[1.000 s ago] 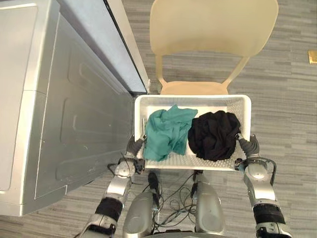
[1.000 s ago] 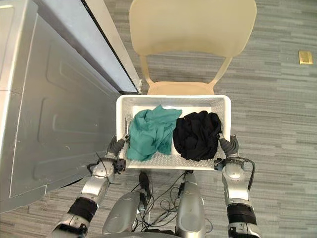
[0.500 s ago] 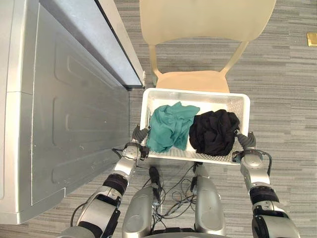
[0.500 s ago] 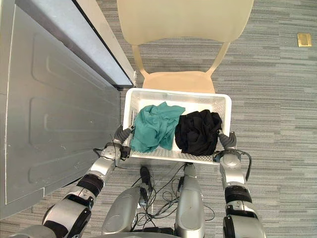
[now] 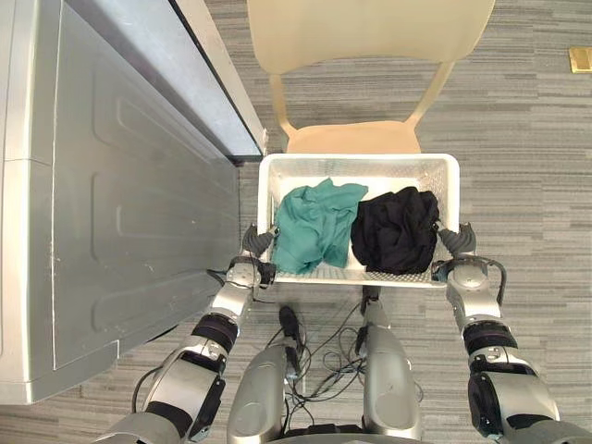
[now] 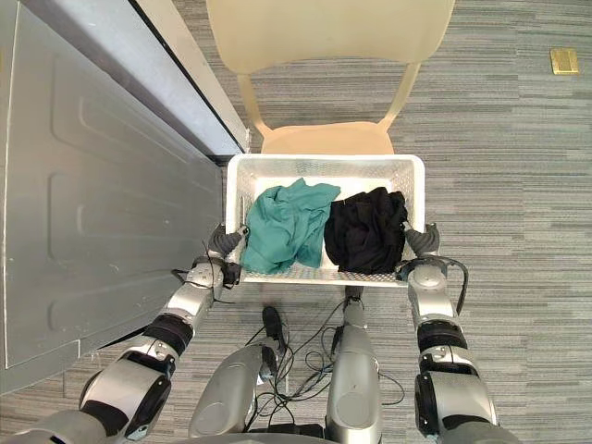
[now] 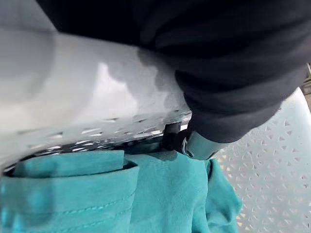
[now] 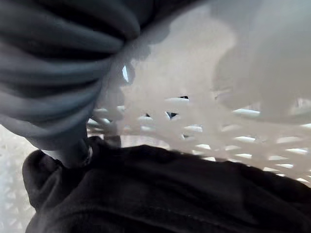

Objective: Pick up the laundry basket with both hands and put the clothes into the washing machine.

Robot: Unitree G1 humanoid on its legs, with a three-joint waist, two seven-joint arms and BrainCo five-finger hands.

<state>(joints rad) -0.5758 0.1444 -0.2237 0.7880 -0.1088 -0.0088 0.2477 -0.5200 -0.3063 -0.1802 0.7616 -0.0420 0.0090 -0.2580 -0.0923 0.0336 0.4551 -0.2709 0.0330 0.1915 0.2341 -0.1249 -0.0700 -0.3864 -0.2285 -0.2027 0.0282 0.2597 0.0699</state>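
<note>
Washing machine: we see its large grey metal body along the robot's left side, with a ribbed panel facing up at us. Its near corner is just beside the left arm.
Floor: grey striped carpet lies under everything.
Chair: a cream chair stands straight ahead, with its backrest farthest from us and its seat toward the basket.
Laundry basket: the white perforated laundry basket sits between the two arms, right in front of the chair and close to the machine. Its far wall overlaps the seat's front edge, and we cannot tell whether it rests on the seat.
Teal garment: the teal garment lies crumpled in the basket's left half and touches the dark one.
Black garment: the black garment is bunched in the right half, against the right end wall.
Left robot hand: the left robot hand is at the basket's left end. In its wrist view we see the dark cover against the rim and a finger hooked over inside, by the teal cloth. It is letting go of the rim.
Right robot hand: the right robot hand is at the right end. Its finger is curled over the rim beside the black cloth, but it is letting go of the rim too.
Plate: a small brass-coloured plate is set in the carpet, well apart from the chair.
</note>
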